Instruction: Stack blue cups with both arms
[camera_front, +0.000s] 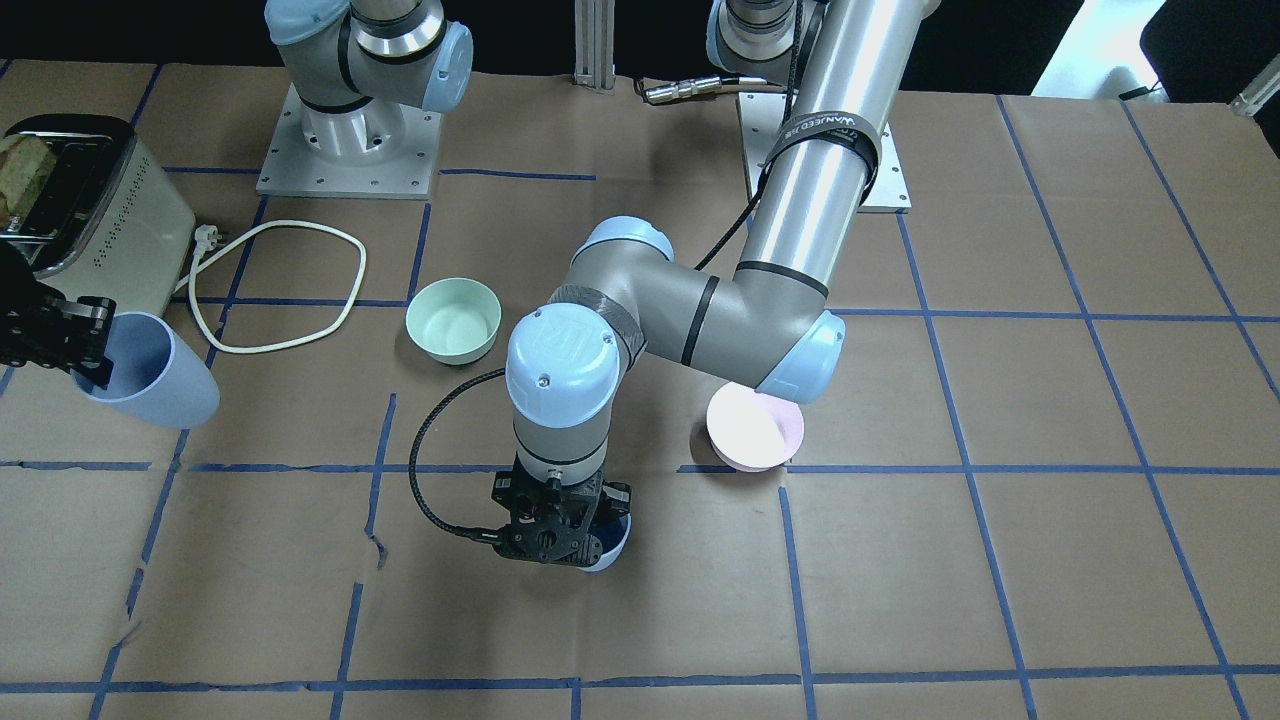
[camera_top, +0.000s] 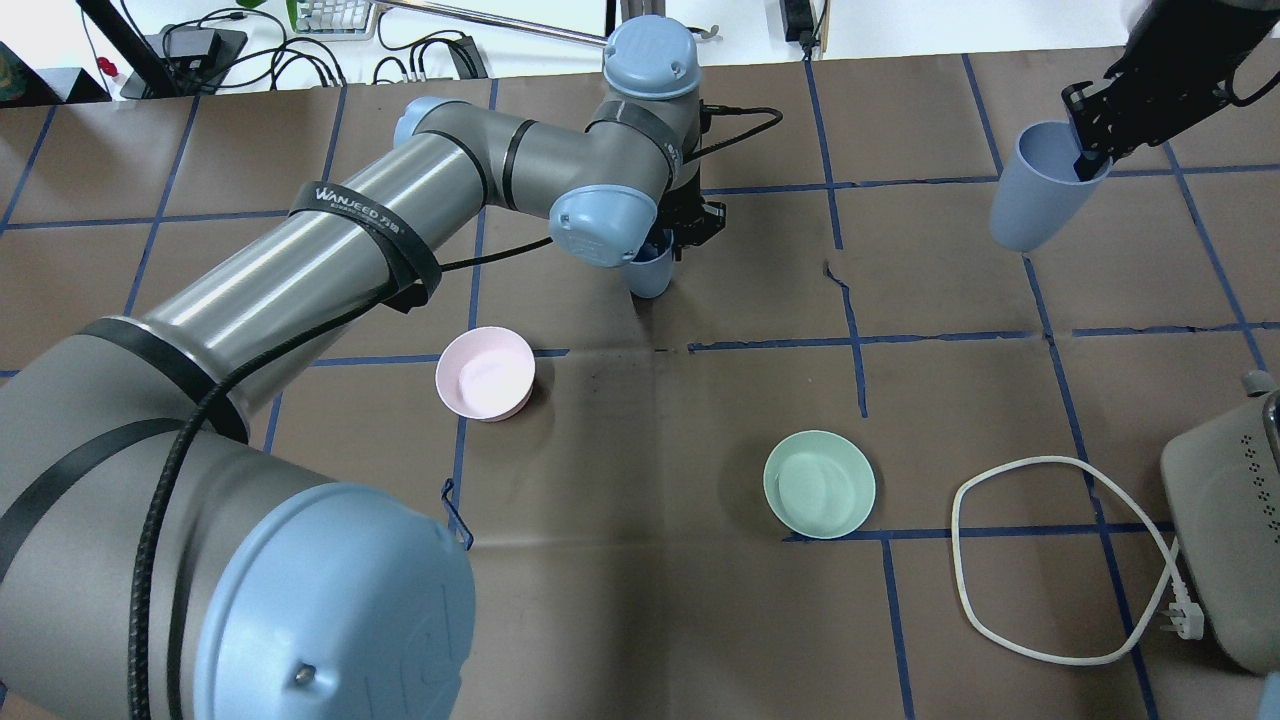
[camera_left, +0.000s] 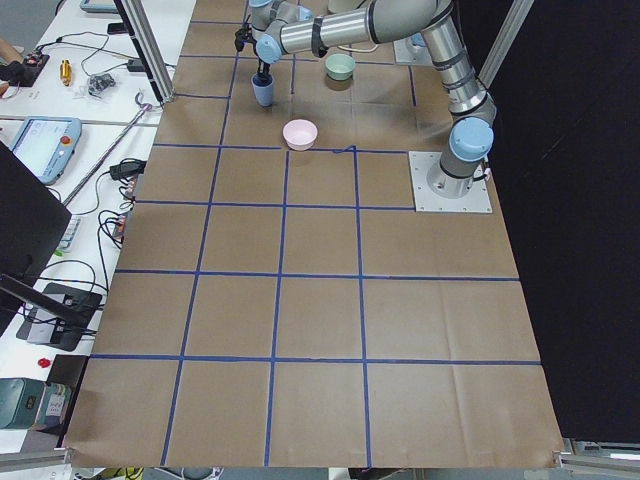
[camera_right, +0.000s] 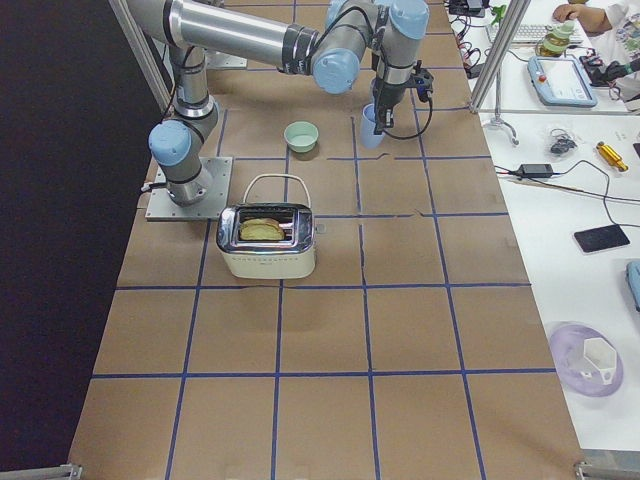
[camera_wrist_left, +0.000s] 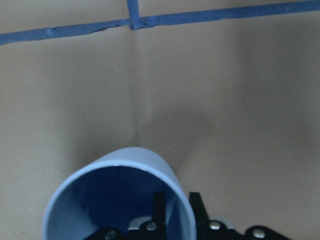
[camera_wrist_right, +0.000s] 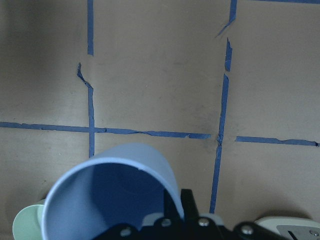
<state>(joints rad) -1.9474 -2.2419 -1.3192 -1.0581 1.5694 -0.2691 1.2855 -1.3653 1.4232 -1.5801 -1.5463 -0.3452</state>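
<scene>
Inventory of table (camera_front: 1000, 560), brown paper cover with a blue tape grid.

1. First blue cup (camera_front: 612, 548): upright, mouth up, near the operators' edge at about mid-length of the desk. Its base appears to sit on the paper, though contact cannot be confirmed.
2. Left gripper (camera_wrist_left: 177, 210): points straight down over the first blue cup and is opening at its rim. One finger (camera_wrist_left: 159, 205) is inside the wall, the other outside.
3. Second blue cup (camera_top: 1035, 195): held clear of the surface and tilted off vertical, toward the desk's right end, near the toaster on its operators' side. It is well apart from the first blue cup.
4. Right gripper (camera_wrist_right: 178, 202): closed on the rim of the second blue cup, with one finger (camera_wrist_right: 188, 200) outside the wall and the other inside.
5. Mint-green bowl (camera_front: 452, 320): upright, between the two cups along the desk, nearer the robot's edge than the first blue cup.
6. Pink bowl (camera_top: 485, 373): upright, toward the left end from the first blue cup. In the front-facing view it is partly beneath the elbow of the left arm (camera_front: 690, 310).
7. Toaster (camera_front: 110, 220): cream, right of the middle, with bread in its slot.
8. White cable (camera_front: 280, 290): a loop lying between the toaster and the mint-green bowl, its plug on the paper beside the toaster.
</scene>
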